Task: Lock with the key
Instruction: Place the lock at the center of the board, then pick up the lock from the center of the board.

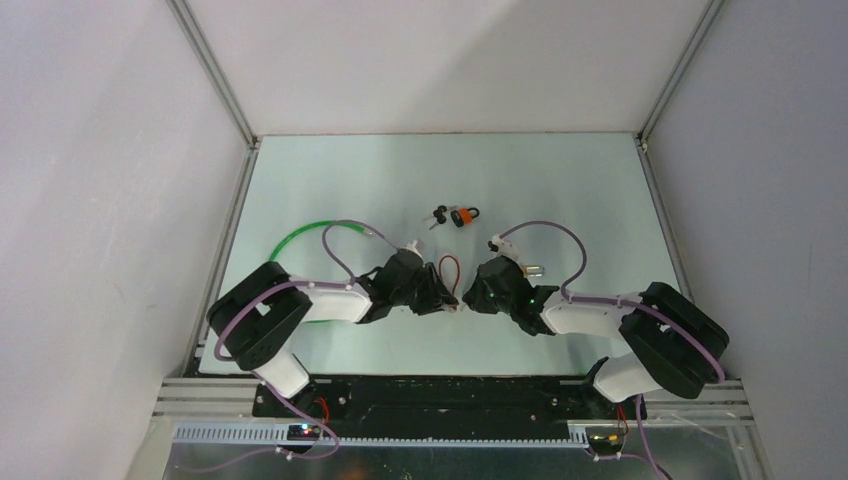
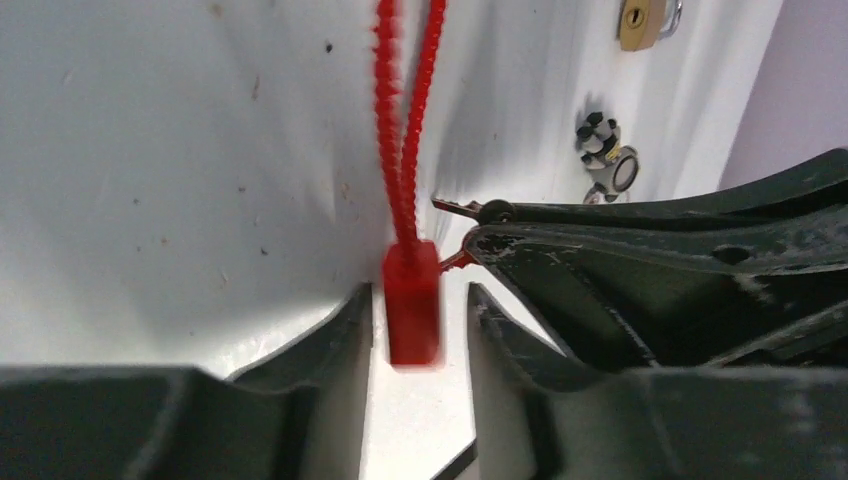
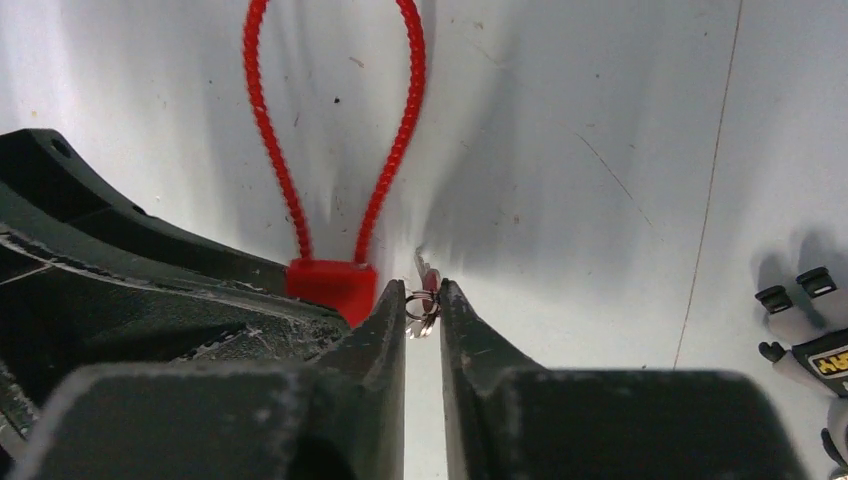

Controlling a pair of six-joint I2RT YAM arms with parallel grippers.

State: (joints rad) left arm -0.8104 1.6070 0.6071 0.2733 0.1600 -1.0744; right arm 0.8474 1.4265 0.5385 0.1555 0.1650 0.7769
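White walls (image 1: 100,150) enclose a pale, scuffed table (image 1: 330,180) under the red lock (image 3: 330,283).

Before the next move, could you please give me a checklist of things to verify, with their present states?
1. The red plastic lock body sits between the jaws of the left gripper: ok.
2. Those jaws clamp it: not ok, gaps show on both sides.
3. The small silver key is pinched in the jaws of the right gripper: ok.
4. Key tip lined up with the keyhole: cannot tell, the keyhole is hidden.
5. Both ends of the red beaded cable loop enter the body: ok.
6. The brass padlock lies apart from key and lock body: ok.
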